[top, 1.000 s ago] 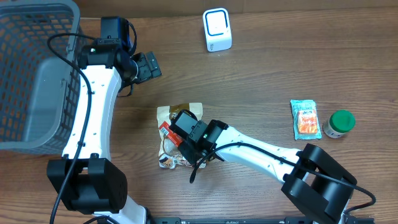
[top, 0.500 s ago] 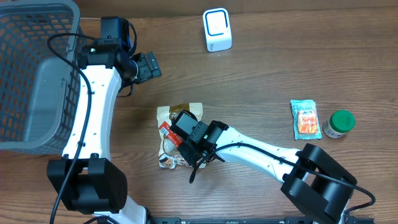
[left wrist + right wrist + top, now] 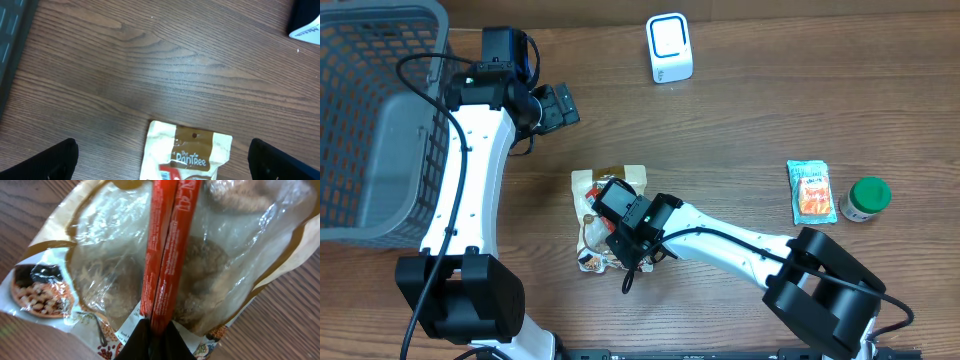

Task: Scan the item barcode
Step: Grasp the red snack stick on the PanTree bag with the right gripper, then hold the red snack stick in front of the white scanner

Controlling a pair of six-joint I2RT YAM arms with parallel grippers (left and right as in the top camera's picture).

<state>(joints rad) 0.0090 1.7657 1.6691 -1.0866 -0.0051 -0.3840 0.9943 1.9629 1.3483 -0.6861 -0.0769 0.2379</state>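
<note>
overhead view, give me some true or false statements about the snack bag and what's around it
The snack bag lies inside the basket. False: it lies on the table, outside the basket.
The right jaws are shut on the snack bag's red band. True.
The left jaws grip the white scanner. False: they are open, holding nothing, apart from the scanner.
The green-lidded jar stands beside the orange packet. True.

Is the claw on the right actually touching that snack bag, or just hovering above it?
Touching. The right wrist view shows the right gripper shut on a raised red fold of the snack bag, pinched between its black fingertips.
</note>
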